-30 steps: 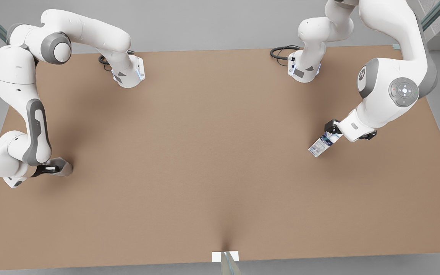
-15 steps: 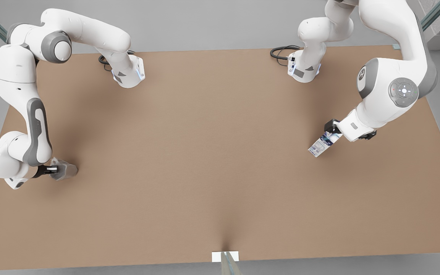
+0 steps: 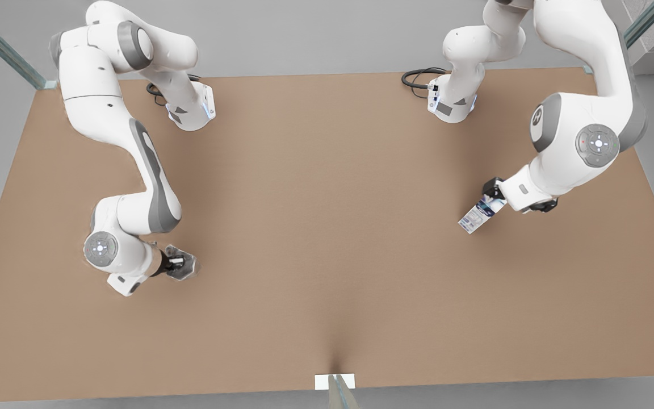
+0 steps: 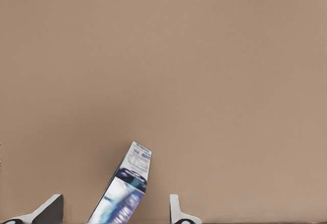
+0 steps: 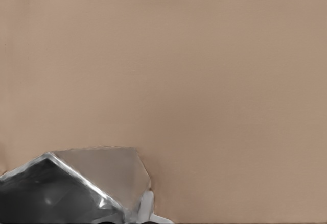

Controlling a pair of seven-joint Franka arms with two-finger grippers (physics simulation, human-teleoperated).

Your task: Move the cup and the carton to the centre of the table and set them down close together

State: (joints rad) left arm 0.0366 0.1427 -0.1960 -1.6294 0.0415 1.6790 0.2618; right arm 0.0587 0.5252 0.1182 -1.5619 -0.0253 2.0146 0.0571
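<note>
On the counter (image 3: 327,227) sit two things: one cup (image 3: 182,266) gripped by the right end effector (image 3: 175,262), one carton (image 3: 477,215) between the left end effector's (image 3: 491,196) spread fingers (image 4: 176,211).

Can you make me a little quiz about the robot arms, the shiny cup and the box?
1. True or false: the cup and the carton stand together at the centre of the table.
2. Which gripper grips the cup? A: left gripper. B: right gripper.
3. Fill in: the carton is on the front view's ____ side.
Key: 1 false, they are far apart. 2 B, at the front view's left. 3 right, by the left gripper.
</note>
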